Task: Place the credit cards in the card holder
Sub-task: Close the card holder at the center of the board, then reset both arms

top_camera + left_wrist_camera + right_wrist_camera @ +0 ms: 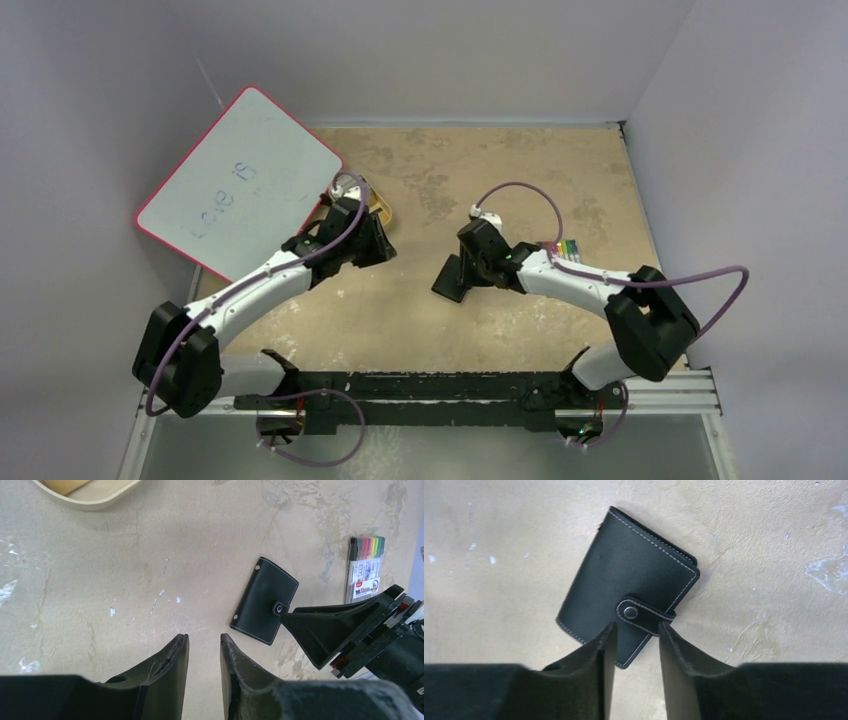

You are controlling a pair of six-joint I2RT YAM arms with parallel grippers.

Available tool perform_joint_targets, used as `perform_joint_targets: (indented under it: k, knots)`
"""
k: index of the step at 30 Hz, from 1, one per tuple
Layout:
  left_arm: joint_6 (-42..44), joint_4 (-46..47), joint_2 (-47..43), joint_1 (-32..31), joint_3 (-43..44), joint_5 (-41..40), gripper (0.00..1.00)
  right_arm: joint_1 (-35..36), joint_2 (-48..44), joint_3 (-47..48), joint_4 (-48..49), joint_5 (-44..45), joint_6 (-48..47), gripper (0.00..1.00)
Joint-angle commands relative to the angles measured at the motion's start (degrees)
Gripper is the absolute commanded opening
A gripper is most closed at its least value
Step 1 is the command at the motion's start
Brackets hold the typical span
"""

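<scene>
The tan, stained table [480,170] fills the middle of the scene. On its far left a whiteboard [235,185] with a pink edge leans tilted, with some faint blue writing on it. The left arm [255,285] reaches up toward the whiteboard side, and the right arm [580,280] reaches in from the right toward the centre of the table.

The left gripper [204,637] hangs over bare table; its two fingers are a little spread and nothing is between them. Just beyond it, at the far side, stands a gold oval tin [100,502], of which the wrist camera shows only the pale rim and part of the inside.

The right gripper [637,626] is low over the card holder [629,585]. Its fingers are parted and do not pinch anything. From the left wrist view the tips are right at the holder's near edge, but I cannot tell whether they touch it.

The card holder lies flat and folded shut near the middle of the table, turned at an angle. To its right, well apart, lies a pack of coloured markers [365,567].

The smallest thing is the snap tab [644,614] — it is buttoned over the holder's edge, in line with the gap between the right fingers.
</scene>
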Motion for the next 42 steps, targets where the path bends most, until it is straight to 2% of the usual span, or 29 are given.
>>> perform_joint_targets:
  k: [1, 4, 5, 6, 9, 12, 19, 24, 31, 42]
  knots:
    - [3.53, -4.36, -6.16, 0.08, 5.29, -1.99, 0.31, 0.33, -6.23, 4.07, -2.18, -1.45, -3.76, 0.44]
    - [5.54, -9.70, -8.58, 0.08, 10.14, -5.80, 0.37, 0.32, -11.96, 5.39, -1.72, -2.25, -3.47, 0.56]
    - [6.24, -11.25, -9.21, 0.09, 12.12, -6.97, 0.41, 0.32, -14.09, 5.85, -1.62, -1.86, -3.34, 0.62]
    - [6.76, -12.68, -9.95, 0.08, 14.47, -8.00, 0.50, 0.40, -16.07, 6.70, -1.48, -0.62, -3.12, 0.69]
    - [8.09, -16.01, -12.84, 0.08, 18.50, -11.34, 0.57, 0.41, -21.37, 10.43, -2.74, 2.03, -3.86, 0.91]
    - [8.57, -18.05, -17.54, 0.08, 21.03, -15.87, 0.61, 0.37, -25.53, 14.06, -6.05, 2.26, -4.25, 0.99]
    - [8.02, -18.98, -26.45, 0.08, 23.79, -21.74, 0.65, 0.33, -31.06, 21.03, -12.06, 6.71, -4.96, 0.99]
    - [5.26, -16.84, -30.25, 0.08, 19.12, -20.03, 0.67, 0.33, -33.47, 17.17, -8.78, 5.11, 0.17, 0.99]
    - [1.93, -15.49, -30.33, 0.08, 12.49, -15.67, 0.69, 0.40, -33.00, 13.88, -6.71, 1.22, 2.74, 0.99]
    - [2.07, -14.20, -30.31, 0.08, 12.66, -15.62, 0.72, 0.41, -33.17, 14.70, -6.85, 1.30, 0.96, 0.99]
